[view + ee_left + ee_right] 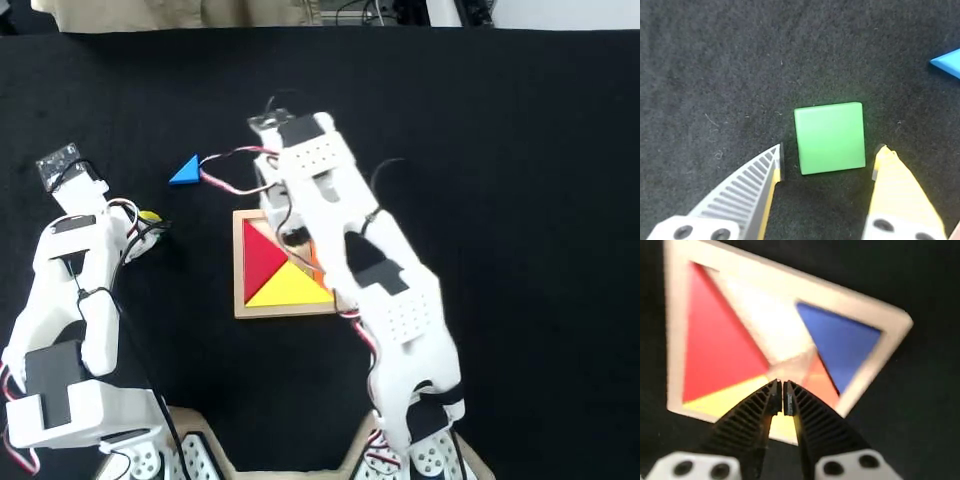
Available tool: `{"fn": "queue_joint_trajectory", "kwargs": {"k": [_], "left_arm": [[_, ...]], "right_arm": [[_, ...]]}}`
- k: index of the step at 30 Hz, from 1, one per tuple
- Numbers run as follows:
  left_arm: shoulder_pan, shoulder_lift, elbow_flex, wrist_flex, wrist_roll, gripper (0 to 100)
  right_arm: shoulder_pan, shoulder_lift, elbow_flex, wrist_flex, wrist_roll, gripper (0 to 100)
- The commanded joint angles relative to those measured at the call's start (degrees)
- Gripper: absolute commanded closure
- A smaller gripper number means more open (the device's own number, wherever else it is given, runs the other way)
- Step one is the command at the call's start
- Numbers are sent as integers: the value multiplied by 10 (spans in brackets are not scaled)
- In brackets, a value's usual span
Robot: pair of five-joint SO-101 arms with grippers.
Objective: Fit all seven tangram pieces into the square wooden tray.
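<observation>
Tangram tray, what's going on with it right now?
The right gripper, shut, hangs over the tray, which holds a red triangle, a yellow piece, a blue piece and an orange piece, with a gap bare. The left gripper is open around the green square on the black cloth. A loose blue triangle lies on the cloth.

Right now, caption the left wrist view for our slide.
Open jaws flank a green square on black cloth.

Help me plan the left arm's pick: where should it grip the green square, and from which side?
Best take the green square across its two opposite edges, coming down from above. It lies flat on the black cloth, so only the sides offer a hold, and the left gripper is open with a finger beside each of those edges.
</observation>
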Motion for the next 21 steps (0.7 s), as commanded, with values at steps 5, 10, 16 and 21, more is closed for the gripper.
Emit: {"fn": "queue_joint_trajectory", "kwargs": {"k": [5,10,16,21], "left_arm": [[7,-21,-4,-8,-4,705],[7,-21,-5,-8,-4,705],[7,-21,-6,-8,-3,705],[4,-21,-9,-8,-1,701]], "right_arm": [[-4,30,-25,-24,23,988],[22,65,-29,10,23,988],[7,28,-65,14,23,988],[14,-76,-156,67,26,988]]}}
